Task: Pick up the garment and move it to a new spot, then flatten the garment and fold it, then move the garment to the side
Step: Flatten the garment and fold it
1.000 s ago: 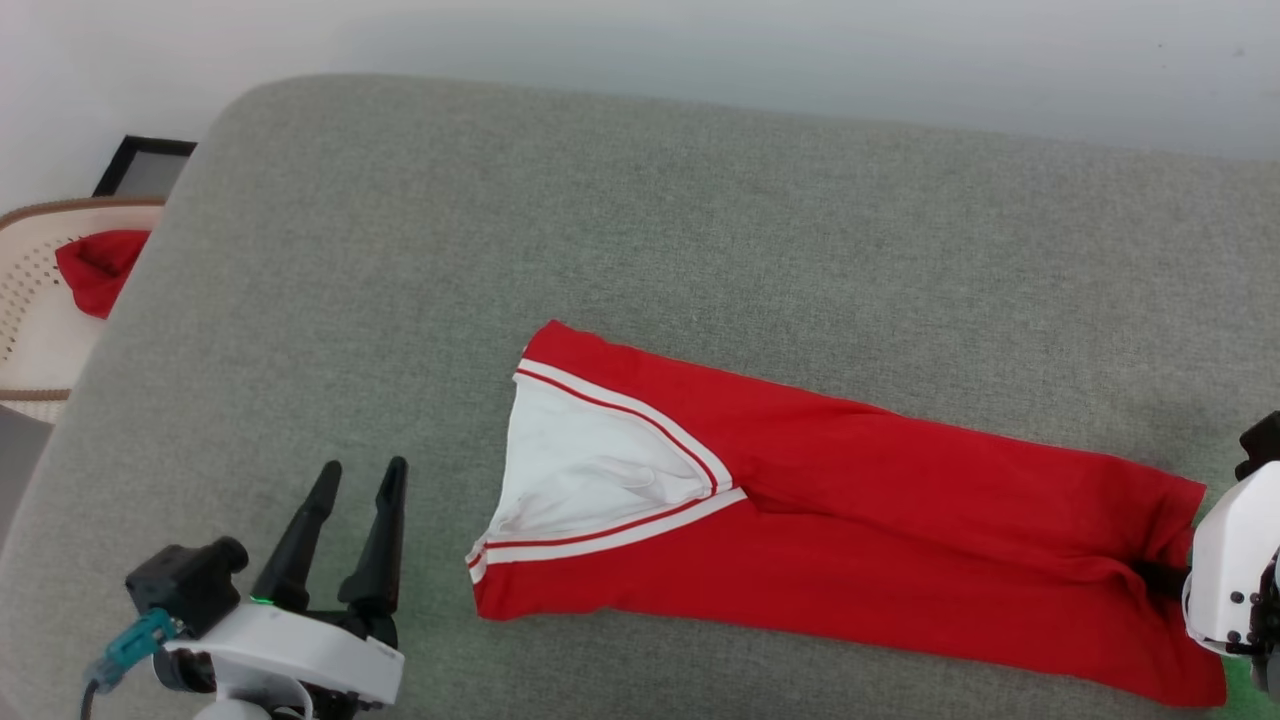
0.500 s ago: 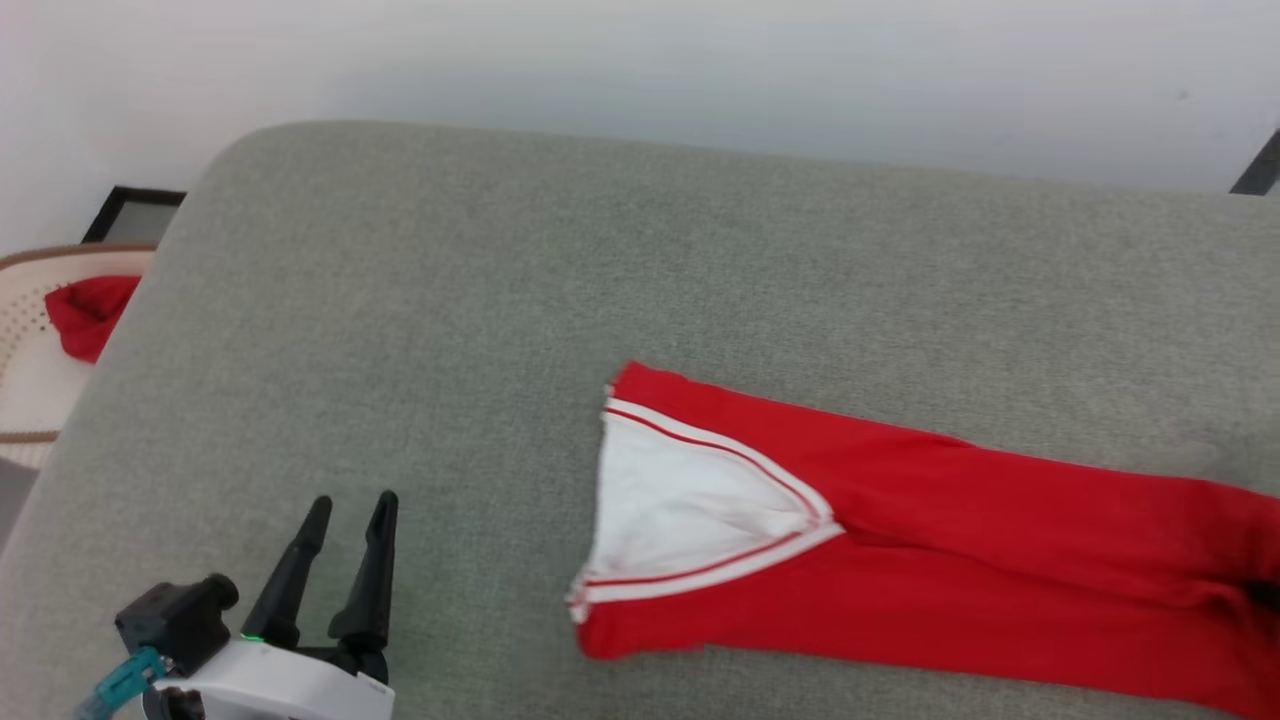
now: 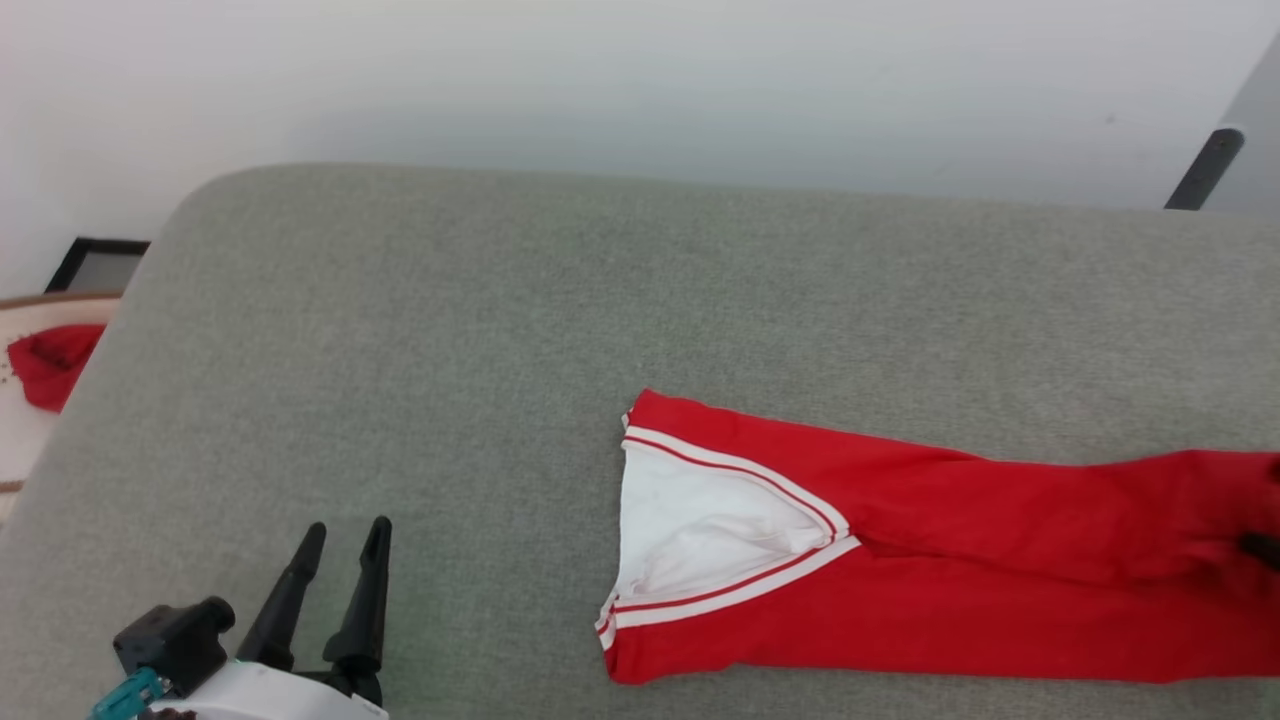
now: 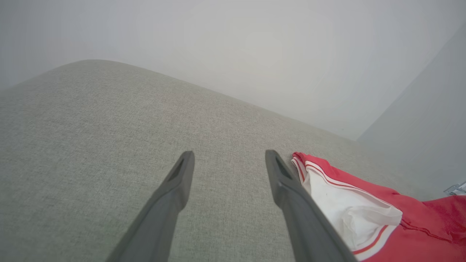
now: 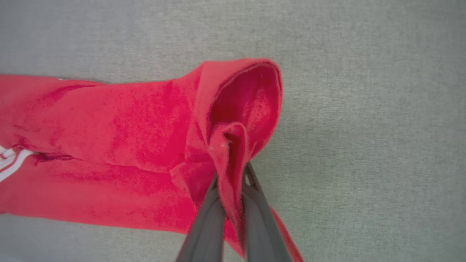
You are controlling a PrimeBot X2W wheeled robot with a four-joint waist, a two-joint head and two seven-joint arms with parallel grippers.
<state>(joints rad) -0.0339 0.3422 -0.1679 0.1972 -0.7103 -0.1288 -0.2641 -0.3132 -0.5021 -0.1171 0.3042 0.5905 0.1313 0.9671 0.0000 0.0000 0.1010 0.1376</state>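
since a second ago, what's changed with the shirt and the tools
The head camera swung, but beyond that the garment slid across the grey cushion toward the robot's right, dragged by the right tool, which stays shut on its red end. The left tool stays open over bare cushion; the garment's fold looks unchanged.
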